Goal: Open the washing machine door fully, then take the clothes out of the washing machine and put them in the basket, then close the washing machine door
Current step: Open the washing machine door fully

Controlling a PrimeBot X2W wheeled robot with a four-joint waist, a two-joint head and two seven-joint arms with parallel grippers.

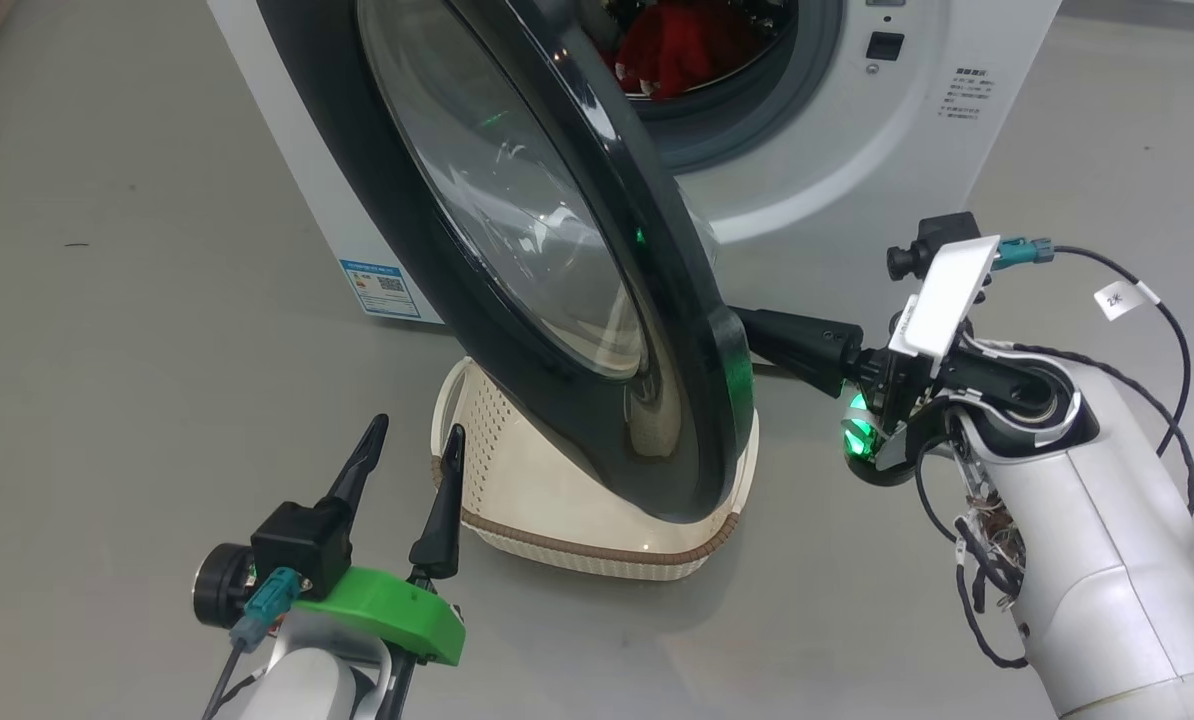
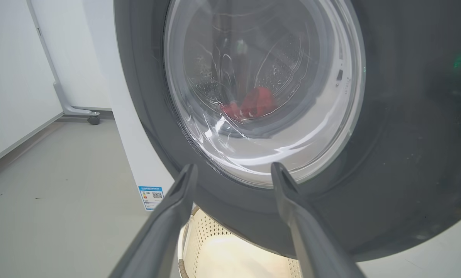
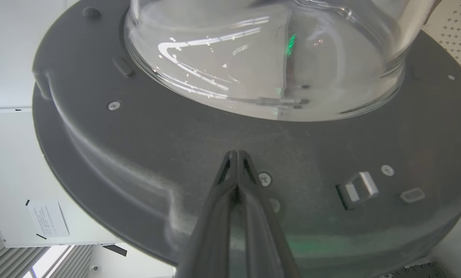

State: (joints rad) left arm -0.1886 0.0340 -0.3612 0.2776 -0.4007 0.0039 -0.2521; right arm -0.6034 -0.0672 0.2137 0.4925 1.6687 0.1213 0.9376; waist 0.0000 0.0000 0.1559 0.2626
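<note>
Door: the washing machine door (image 1: 407, 270) stands partly open, swung out from the front of the machine, with its lower edge hanging over the basket.
Machine: the washing machine (image 1: 837, 150) is at the top of the head view. Its grey rubber ring and drum mouth are uncovered, and a blue sticker (image 1: 382, 288) sits low on its front corner.
Clothes: the clothes (image 1: 672, 50) lie inside the drum as a red heap. In the left wrist view they show as a red patch through the door glass.
Basket: the basket (image 1: 517, 480) sits on the grey floor (image 1: 107, 350) just in front of the machine, partly beneath the door.
Right gripper: the right gripper (image 3: 235, 154) has its fingers pressed together and grips nothing. Its tips are at the door's grey inner face, just below the glass bowl and near a metal latch (image 3: 358, 187). I cannot tell whether they touch it.
Left gripper: the left gripper (image 1: 417, 426) has its fingers spread wide and empty. It hovers by the basket's near left corner, pointing at the door's outer face.
</note>
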